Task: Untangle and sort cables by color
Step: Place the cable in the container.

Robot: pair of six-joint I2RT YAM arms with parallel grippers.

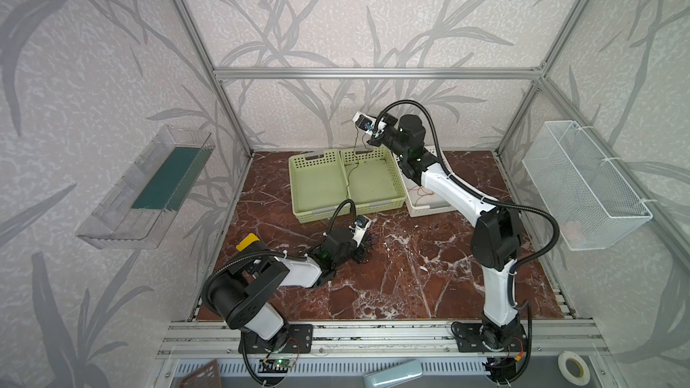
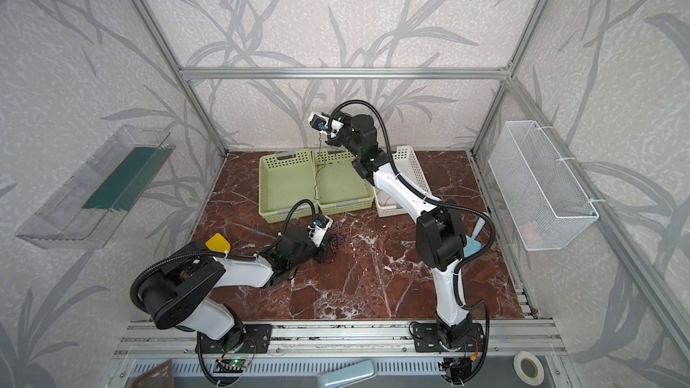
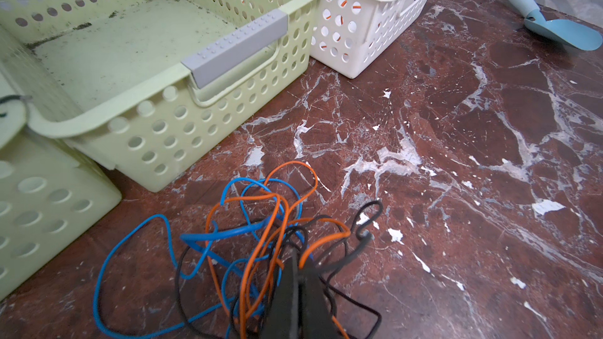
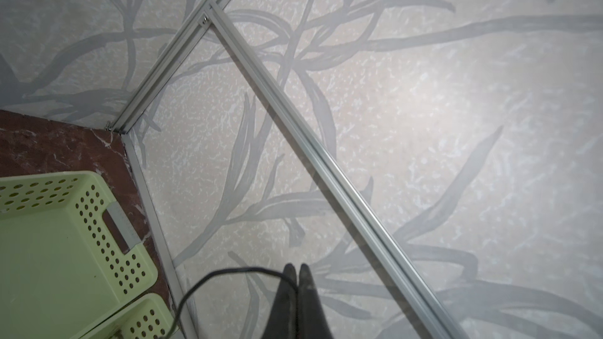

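A tangle of blue, orange and dark cables [image 3: 261, 223] lies on the marble table just in front of the green baskets, small in both top views [image 1: 373, 237] [image 2: 338, 235]. My left gripper [image 3: 299, 264] [image 1: 367, 250] is down in this tangle, shut, with orange and dark strands pinched at its tips. My right gripper [image 4: 297, 267] [image 1: 371, 138] [image 2: 329, 138] is raised high over the middle green basket [image 1: 399, 181], shut on one dark cable [image 4: 228, 270]. That cable [image 1: 351, 181] hangs down across the basket toward the tangle.
A second green basket [image 1: 298, 188] stands to the left. A white basket [image 1: 418, 212] with orange cables [image 1: 422, 192] stands to the right, under my right arm. A blue scoop [image 3: 554, 30] lies on the table at the right. A wire basket [image 1: 586, 188] hangs on the right wall.
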